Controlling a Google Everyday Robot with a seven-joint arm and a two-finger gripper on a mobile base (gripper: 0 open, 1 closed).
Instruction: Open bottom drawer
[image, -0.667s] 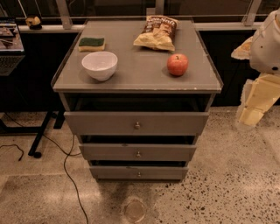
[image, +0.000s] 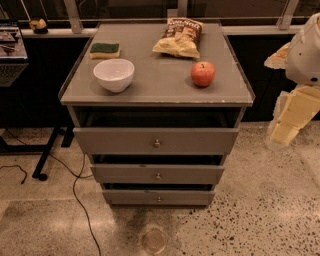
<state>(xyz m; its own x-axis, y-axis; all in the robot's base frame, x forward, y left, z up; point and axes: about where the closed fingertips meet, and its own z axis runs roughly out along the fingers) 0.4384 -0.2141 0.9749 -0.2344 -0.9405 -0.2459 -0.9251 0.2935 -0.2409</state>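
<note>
Beside the table (image: 160, 86), the tool (image: 283, 131) hangs well off the bottom drawer (image: 130, 197) (grip state: open); best to square up on its knob (image: 159, 199), then pull straight.

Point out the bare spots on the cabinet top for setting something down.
Bare: the centre of the cabinet top, from the front edge between the bowl and the apple back to the gap between the sponge and the chip bag. Crowded: the left side and rear right. The end effector hangs off to the right, not touching.

Matt bottom drawer (image: 159, 197) — plastic gripper (image: 283, 131), right
</note>
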